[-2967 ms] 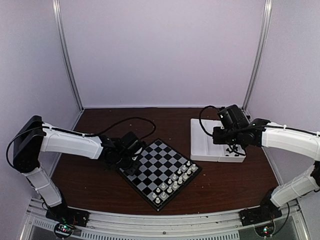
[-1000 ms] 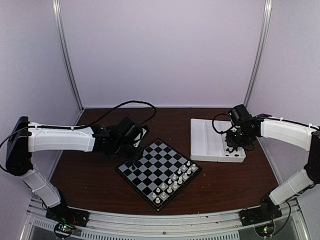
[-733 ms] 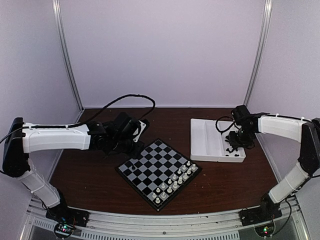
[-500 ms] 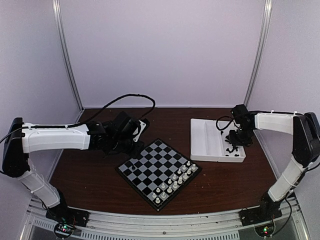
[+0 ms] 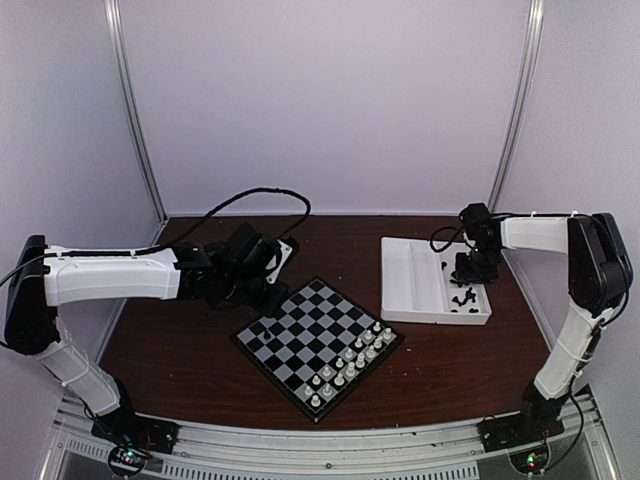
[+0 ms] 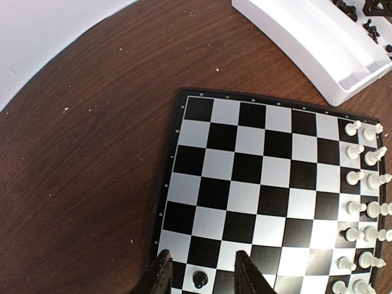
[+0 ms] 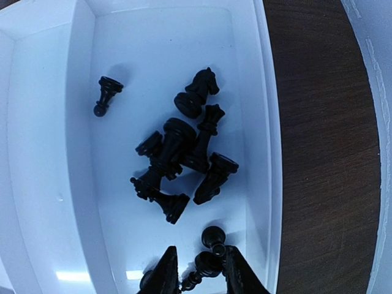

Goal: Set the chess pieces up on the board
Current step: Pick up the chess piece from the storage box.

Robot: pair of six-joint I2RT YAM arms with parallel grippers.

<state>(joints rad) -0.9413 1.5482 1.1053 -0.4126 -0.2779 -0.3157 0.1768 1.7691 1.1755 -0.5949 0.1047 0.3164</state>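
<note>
Dark bench [image 5: 180, 360] bears the board [image 5: 300, 330], where our left fingers [image 6: 162, 272] stand spread above a placed black chessman [image 6: 199, 280] on its far-left side, to leave it standing, while our right fingers [image 7: 166, 269] flank a loose black chessman [image 7: 208, 264] in the far-right tray [image 7: 37, 153], ready to fetch it, whether pinching we cannot tell.

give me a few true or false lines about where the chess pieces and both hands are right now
1. White pieces stand in two rows along one edge of the board. True.
2. The black pieces in the tray stand upright in neat rows. False: they lie in a loose heap.
3. The left hand hovers over the tray. False: it is at the board's corner, with one black piece standing below its fingers.
4. The right hand is over the tray's heap of black pieces. True.
</note>
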